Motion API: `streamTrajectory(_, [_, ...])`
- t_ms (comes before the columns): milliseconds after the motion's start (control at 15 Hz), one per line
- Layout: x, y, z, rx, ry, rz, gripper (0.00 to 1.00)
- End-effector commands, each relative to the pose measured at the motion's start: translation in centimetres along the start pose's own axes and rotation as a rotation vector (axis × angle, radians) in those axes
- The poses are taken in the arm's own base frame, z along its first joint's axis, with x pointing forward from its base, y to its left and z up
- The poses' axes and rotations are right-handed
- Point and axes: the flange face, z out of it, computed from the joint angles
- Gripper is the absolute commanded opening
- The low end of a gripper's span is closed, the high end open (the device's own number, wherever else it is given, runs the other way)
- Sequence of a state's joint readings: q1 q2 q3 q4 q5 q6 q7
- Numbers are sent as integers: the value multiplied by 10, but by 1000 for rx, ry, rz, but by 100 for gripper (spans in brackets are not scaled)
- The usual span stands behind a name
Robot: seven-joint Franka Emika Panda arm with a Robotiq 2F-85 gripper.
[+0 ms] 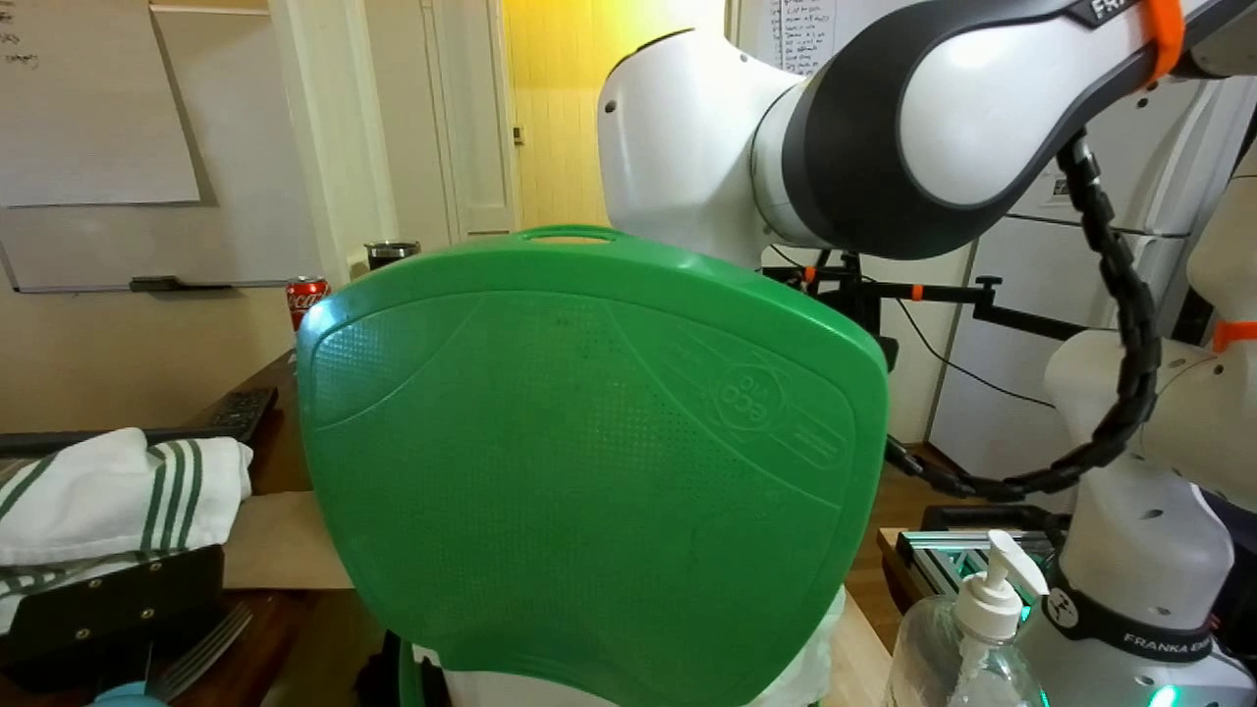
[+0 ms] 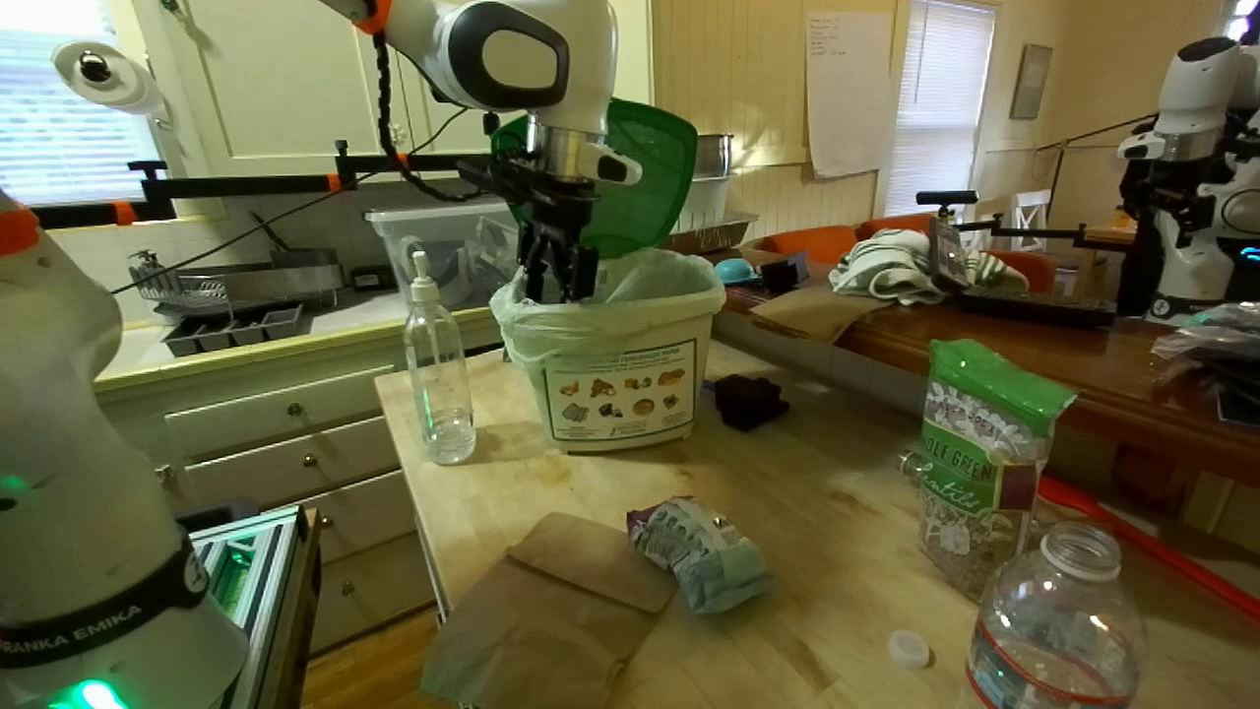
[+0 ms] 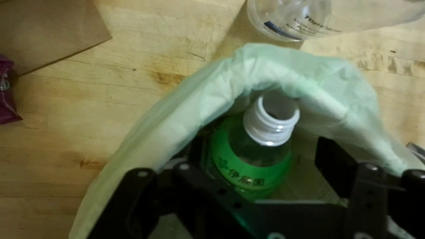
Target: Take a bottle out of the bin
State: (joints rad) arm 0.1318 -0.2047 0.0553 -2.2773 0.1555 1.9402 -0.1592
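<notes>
The bin (image 2: 709,295) is a pale tub with a printed label and a light green liner over its rim, which also shows in the wrist view (image 3: 186,113). Its green lid stands open (image 2: 655,177) and fills much of an exterior view (image 1: 589,471). A bottle (image 3: 252,169) with a green label and white uncapped threaded neck stands slightly tilted inside the bin; the exterior views hide it. My gripper (image 2: 559,286) points down at the bin's mouth. In the wrist view its open fingers (image 3: 264,156) are either side of the bottle, the right one apart from it; left contact is unclear.
A clear pump bottle (image 2: 443,384) stands close beside the bin. A dark cloth-like item (image 2: 748,399) lies at its other side. A brown paper bag (image 2: 551,620), a snack bag (image 2: 699,551), a lentil bag (image 2: 984,483) and a large clear bottle (image 2: 1053,630) are on the table.
</notes>
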Motion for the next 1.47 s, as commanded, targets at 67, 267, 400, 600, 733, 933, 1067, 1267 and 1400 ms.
streamTrajectory(67, [-1, -3, 4, 2, -74, -10, 100])
streamTrajectory(267, [-2, -4, 7, -1, -92, -13, 100])
streamTrajectory(400, [-1, -4, 10, -8, -96, -12, 100])
streamTrajectory(600, [1, -4, 16, -26, -103, -16, 100])
streamTrajectory(733, [2, -4, 20, -34, -107, -17, 100])
streamTrajectory(933, [3, -4, 22, -40, -112, -20, 92])
streamTrajectory(1067, [4, -5, 22, -40, -113, -23, 68])
streamTrajectory(1267, [4, -5, 22, -39, -115, -24, 44])
streamTrajectory(1400, [5, -2, 23, -40, -120, -21, 34])
